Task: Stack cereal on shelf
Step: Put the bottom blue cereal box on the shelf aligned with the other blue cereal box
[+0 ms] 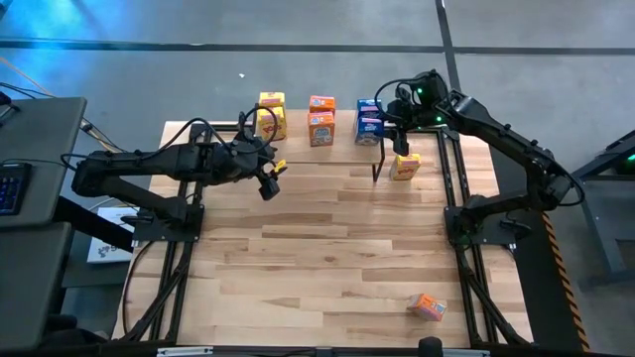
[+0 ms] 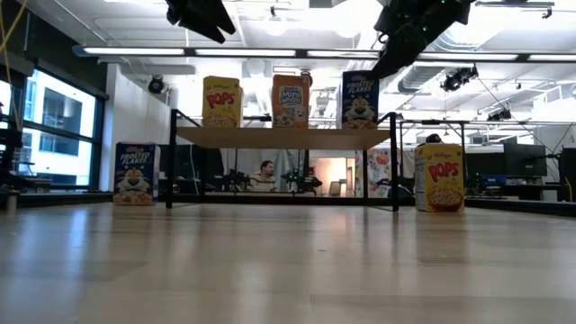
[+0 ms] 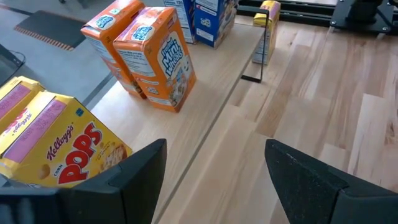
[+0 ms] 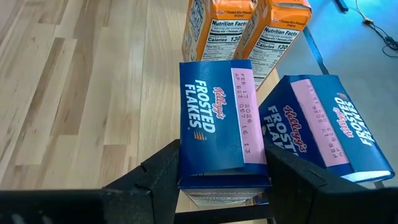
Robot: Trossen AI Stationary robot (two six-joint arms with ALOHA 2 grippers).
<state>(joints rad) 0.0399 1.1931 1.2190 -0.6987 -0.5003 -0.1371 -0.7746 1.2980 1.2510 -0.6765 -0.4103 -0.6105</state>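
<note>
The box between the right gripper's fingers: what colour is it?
Blue, a Frosted Flakes box with a pink strip; the right wrist view shows it best.

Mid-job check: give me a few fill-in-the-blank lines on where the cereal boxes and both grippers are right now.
1. The right gripper has its fingers around a blue box labelled Frosted ____.
2. The left gripper hovers over the shelf with fingers ____.
3. One orange box lies alone on the table's ____ side, near the front edge.
4. The yellow box beside the shelf stands on the ____.

Missing words: Flakes; open; right; table
</note>
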